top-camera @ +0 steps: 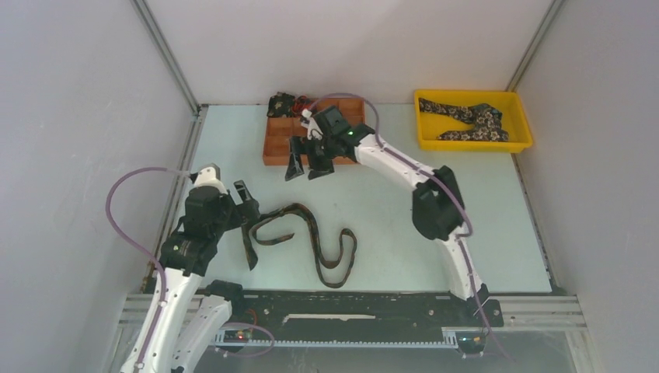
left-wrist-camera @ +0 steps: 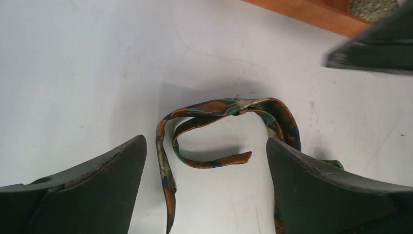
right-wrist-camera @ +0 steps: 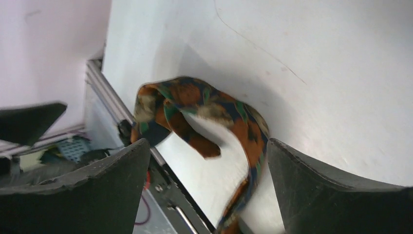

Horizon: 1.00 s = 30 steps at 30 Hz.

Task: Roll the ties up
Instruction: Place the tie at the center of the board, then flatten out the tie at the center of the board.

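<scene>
A long brown-rust mottled tie (top-camera: 315,233) lies unrolled in loose curves on the table in front of the arms. My left gripper (top-camera: 247,203) is open and empty over the tie's left end. In the left wrist view the tie's curled end (left-wrist-camera: 219,109) lies on the table between the open fingers (left-wrist-camera: 112,180). My right gripper (top-camera: 305,172) is open and empty, hanging just in front of the orange tray (top-camera: 273,152). In the right wrist view a fold of the tie (right-wrist-camera: 195,105) shows below its open fingers (right-wrist-camera: 321,185). A dark rolled tie (top-camera: 280,103) sits at the tray's back left corner.
A yellow bin (top-camera: 522,116) at the back right holds dark floral ties (top-camera: 474,118). White walls close off the left, back and right sides. A black rail (top-camera: 350,307) runs along the near edge. Purple cables (top-camera: 124,225) loop beside the left arm.
</scene>
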### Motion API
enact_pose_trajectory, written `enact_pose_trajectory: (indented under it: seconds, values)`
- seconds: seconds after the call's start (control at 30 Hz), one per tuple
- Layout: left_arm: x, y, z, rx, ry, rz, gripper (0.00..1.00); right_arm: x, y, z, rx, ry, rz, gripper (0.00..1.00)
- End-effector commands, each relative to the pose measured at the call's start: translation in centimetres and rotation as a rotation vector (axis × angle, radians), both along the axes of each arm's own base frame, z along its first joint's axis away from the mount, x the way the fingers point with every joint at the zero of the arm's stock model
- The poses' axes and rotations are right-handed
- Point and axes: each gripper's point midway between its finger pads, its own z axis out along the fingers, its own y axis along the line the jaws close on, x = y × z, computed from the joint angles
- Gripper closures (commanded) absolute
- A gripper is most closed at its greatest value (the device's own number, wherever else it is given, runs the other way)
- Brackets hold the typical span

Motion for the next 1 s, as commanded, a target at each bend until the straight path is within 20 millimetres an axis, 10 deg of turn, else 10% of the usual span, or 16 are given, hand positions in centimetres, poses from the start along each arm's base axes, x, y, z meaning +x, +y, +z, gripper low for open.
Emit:
enact_pose_trajectory:
  seconds: [0.0,0.33,0.97]
  values:
    - [0.5,0.6,-1.5,0.006,0.071,0.054,0.00,-1.9,-5.1,3.6,-0.174,-0.279,0.010,0.07]
    - [1.5,0.8,-7.4,-0.025,0.262,0.183,0.00,-12.1,-12.9,-3.0,-0.461,-0.301,0.058,0.04]
    - [0.7,-0.6,-15.5,-0.136,0.380,0.250,0.15,-19.5,-9.3,-8.0,-0.462,-0.338,0.276,0.03]
